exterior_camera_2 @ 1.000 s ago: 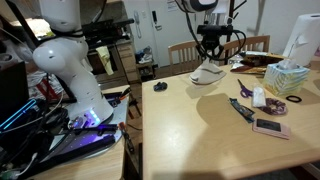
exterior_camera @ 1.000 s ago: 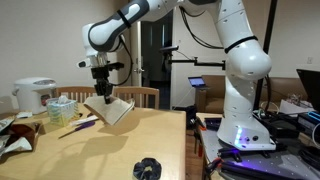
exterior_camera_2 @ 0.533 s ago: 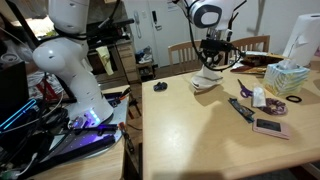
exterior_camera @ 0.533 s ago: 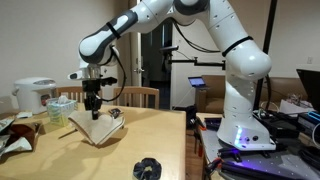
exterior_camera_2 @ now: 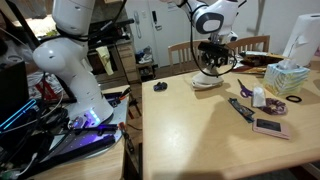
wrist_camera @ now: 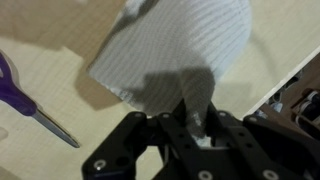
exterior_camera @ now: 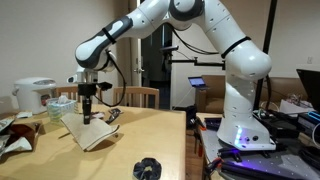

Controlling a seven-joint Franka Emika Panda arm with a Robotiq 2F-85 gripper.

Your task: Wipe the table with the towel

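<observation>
Arm (exterior_camera: pixel 150 14) stretched far over the table (exterior_camera: pixel 160 130), wrist pointing straight down, gripper (exterior_camera: pixel 87 116) clenched on 1 fold of the white towel (exterior_camera: pixel 96 133), towel hanging over the table under it, purple scissors (wrist_camera: pixel 20 95) near.

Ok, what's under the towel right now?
The wooden table shows around the towel, which hangs over it, pinched by the gripper. Anything beneath the cloth is covered.
</observation>
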